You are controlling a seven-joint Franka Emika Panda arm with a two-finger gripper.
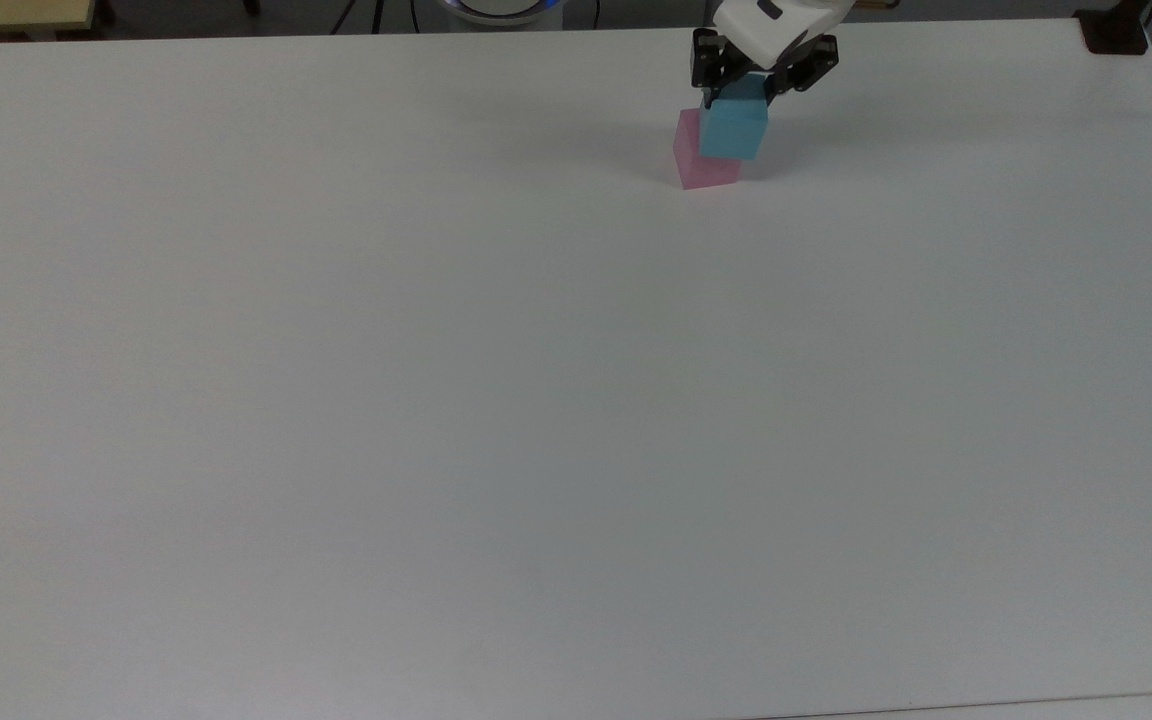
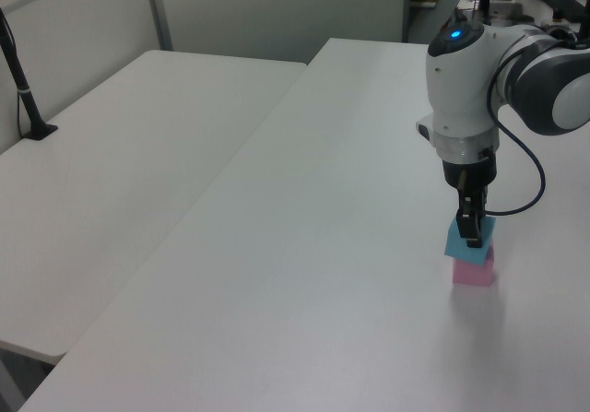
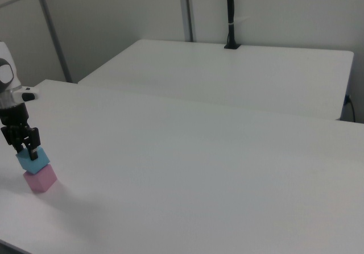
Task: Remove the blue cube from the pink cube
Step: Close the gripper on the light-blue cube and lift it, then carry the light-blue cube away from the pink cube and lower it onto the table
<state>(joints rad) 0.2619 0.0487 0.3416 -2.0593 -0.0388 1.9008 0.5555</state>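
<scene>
Blue cube (image 1: 733,128), a small matte light-blue block with sharp edges, sits on top of the pale-pink matte cube (image 1: 701,165) of the same size, near the far edge of the large white table (image 1: 496,400) in the top view. It is turned a little against the pink cube below, so their sides do not line up (the top view shows the pink cube peeking out on the top view's left and along the bottom).

The black two-finger gripper (image 1: 749,92) on the white robot arm (image 2: 464,89) has its fingers drawn in against two opposite sides of the blue cube, gripping it near its upper part. In the left view the gripper (image 2: 471,230) comes straight down from the wrist, and one dark finger lies across the near face of the blue cube (image 2: 458,243), which rests on the pink cube (image 2: 473,271). That view also shows the black cable (image 2: 525,177) looping off the arm's wrist.

The right view sees the stack from the other side: blue cube (image 3: 33,161) on the pink cube (image 3: 40,179), with the gripper (image 3: 27,146) closed on it from above, close to the right view's left edge. It also shows a second white table (image 3: 227,72) behind, with a black post (image 3: 230,15) standing on it
</scene>
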